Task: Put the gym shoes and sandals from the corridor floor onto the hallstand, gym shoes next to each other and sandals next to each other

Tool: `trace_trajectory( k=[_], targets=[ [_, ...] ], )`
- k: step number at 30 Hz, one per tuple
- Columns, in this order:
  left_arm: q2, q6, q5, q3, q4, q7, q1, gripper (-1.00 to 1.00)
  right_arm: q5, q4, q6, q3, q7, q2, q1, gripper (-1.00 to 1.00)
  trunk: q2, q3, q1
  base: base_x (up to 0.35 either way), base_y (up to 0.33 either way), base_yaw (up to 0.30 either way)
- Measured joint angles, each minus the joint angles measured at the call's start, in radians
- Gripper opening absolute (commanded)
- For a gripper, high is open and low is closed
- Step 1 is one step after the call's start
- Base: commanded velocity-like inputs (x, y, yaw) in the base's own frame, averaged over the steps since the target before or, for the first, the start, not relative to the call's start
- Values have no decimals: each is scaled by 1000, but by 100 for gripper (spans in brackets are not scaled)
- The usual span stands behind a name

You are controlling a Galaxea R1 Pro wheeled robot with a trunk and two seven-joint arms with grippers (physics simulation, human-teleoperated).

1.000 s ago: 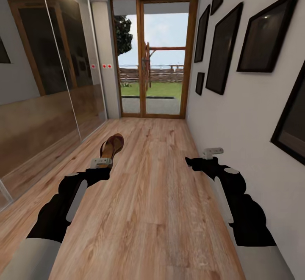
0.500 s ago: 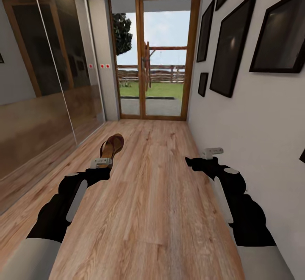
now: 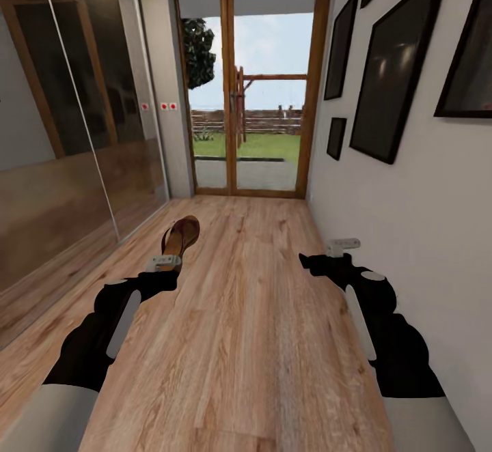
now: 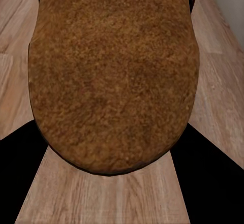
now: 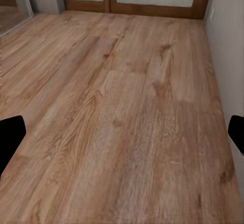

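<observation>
Sandal (image 3: 182, 235) heel behind left fingers (image 3: 162, 260)

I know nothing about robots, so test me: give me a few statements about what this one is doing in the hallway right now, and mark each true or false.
1. The left gripper holds a brown sandal. True.
2. The right gripper carries a sneaker. False: nothing shows between its fingers, which stand wide apart over bare floor.
3. The sandal lies flat on the corridor floor. False: it is lifted, sticking forward out of the left gripper.
4. A glass door with a wooden frame closes the far end of the corridor. True.
5. Dark picture frames hang on the wall at the robot's right. True.
6. The wall at the robot's left is bare white plaster. False: it has reflective glass panels.
</observation>
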Motion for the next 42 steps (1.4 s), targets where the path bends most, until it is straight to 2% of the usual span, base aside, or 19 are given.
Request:
trace_trajectory(
  k=[4,6,10,11,12,15,17,23,31,42],
  targets=[
    [0,-3,0,0,0,0,0,-100,0,0,0,0,0,0,0,100,0,2,0,290,0,257],
    [0,-26,1,0,0,-1,0,-100,0,0,0,0,0,0,0,100,0,3,0,141,0,271],
    [0,-190,-1,0,10,-3,26,-100,0,0,0,0,0,0,0,100,0,5,1,42,0,276],
    [0,-286,-4,0,16,-4,55,-100,0,0,0,0,0,0,0,100,0,6,1,12,0,278],
    [0,-347,-4,0,19,-5,74,-100,0,0,0,0,0,0,0,100,0,6,1,9,0,278],
    [1,-448,-6,0,24,-5,98,-100,0,0,0,0,0,0,0,100,0,8,1,4,0,279],
    [1,-482,-6,1,26,-5,106,-100,0,0,0,0,0,0,0,100,0,10,1,1,0,279],
    [2,-546,-6,1,28,-5,116,-100,0,0,0,0,0,0,0,100,0,14,1,0,0,279],
    [2,-552,-7,1,44,-5,116,-100,0,0,0,0,0,0,0,100,0,20,0,30,0,273],
    [1,-554,-8,1,48,-5,116,-100,0,0,0,0,0,0,0,100,0,23,0,327,-8,45]
  ],
)
